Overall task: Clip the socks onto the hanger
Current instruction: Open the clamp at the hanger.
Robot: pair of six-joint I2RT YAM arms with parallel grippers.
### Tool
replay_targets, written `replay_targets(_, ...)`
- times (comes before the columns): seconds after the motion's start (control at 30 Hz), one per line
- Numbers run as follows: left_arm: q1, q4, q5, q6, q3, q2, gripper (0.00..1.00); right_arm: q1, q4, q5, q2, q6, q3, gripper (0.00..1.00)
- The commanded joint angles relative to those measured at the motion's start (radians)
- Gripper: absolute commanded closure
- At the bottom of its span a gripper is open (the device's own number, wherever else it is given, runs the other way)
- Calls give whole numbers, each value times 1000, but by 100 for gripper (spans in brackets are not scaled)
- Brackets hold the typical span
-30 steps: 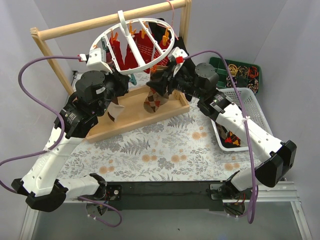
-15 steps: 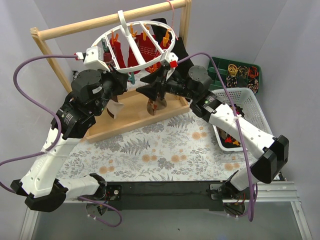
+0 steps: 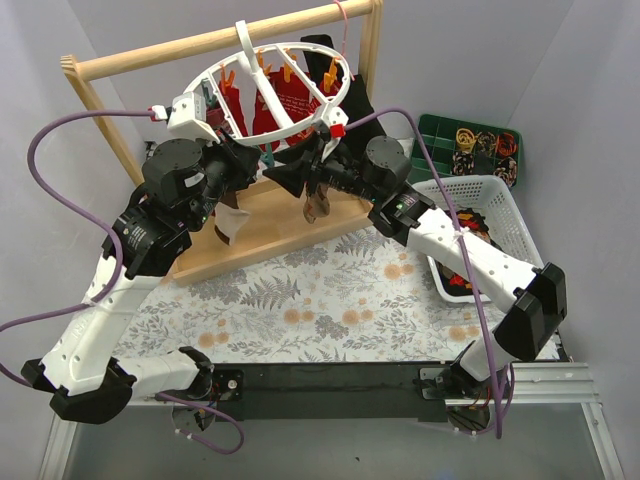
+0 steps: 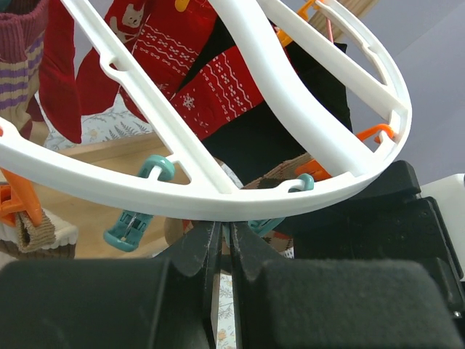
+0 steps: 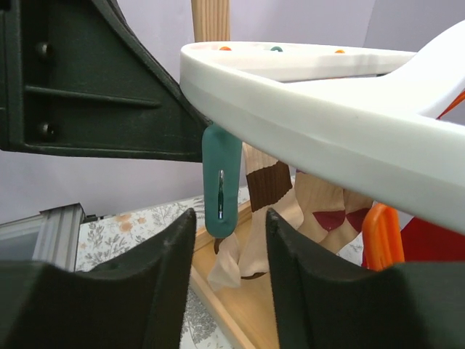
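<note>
Hanger (image 4: 305, 105), white and round, is hung by its hook from the wooden rail frame (image 3: 200, 45), which is the largest thing on the table (image 3: 330, 300). The left arm (image 3: 120, 270) and the right arm (image 3: 470, 260) are held high and bent towards it from the two sides, and the grippers nearly meet under the near rim. The left gripper (image 4: 225, 236) is clenched tight just below the rim, and a teal clip is pinched between its fingertips. The right gripper (image 5: 230, 218) is held with jaws apart and empty; one teal clip (image 5: 220, 185) hangs from the rim just above the gap.

Little room is left there: the rim lies close over both grippers. A white basket (image 3: 470, 185) stands near the right forearm, at the right edge of the table.

Socks (image 4: 218, 94) are hung under the ring. From above, at least two red ones and two brown-and-cream ones are counted, and more are laid in the basket. Four orange clips (image 3: 263, 58) are counted on the far rim.
</note>
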Motion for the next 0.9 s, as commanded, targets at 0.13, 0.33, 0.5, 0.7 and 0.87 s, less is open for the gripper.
replay_targets(0.13, 1, 25, 21, -17, -13, -21, 100, 8, 75, 11, 16, -7, 28, 82)
replay_targets(0.33, 1, 42, 50, -26, -32, -58, 66, 8, 73, 24, 12, -13, 3, 99)
replay_targets(0.5, 1, 42, 58, -23, -35, -88, 46, 8, 72, 27, 4, -21, -15, 99)
replay_targets(0.7, 1, 23, 96, 33, 2, -38, 43, 8, 70, 25, 6, -21, -15, 99)
replay_targets(0.87, 1, 33, 72, 76, -3, -15, 42, 8, 70, 18, 4, -18, -17, 99)
